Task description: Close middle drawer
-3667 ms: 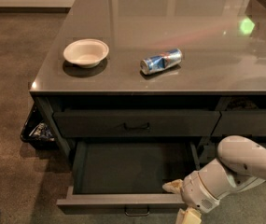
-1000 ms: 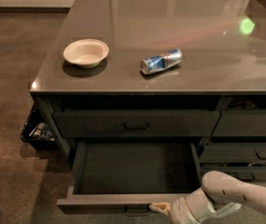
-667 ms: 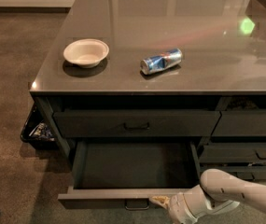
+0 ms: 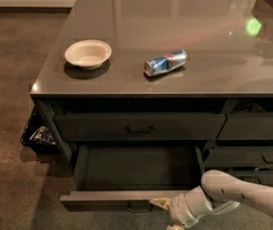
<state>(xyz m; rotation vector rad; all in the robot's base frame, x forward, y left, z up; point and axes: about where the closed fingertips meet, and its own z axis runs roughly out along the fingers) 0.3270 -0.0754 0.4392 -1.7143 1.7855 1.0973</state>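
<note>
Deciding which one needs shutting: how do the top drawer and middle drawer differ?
The top drawer is shut; the middle drawer is pulled out, its dark inside showing. The top drawer's front looks taller than the middle drawer's. The claw is at the middle drawer's front, not the top drawer's. Both are wide and dark grey.

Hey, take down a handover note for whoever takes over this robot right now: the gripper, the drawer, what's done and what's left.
The gripper is low, at the front panel of the middle drawer, just right of its loop handle, and appears to touch the panel.
The middle drawer is pulled well out below the shut top drawer.
Done: the gripper is placed at the drawer front.
Left: push the drawer fully in.
The bowl and the tipped can on the countertop are not part of the job.
</note>
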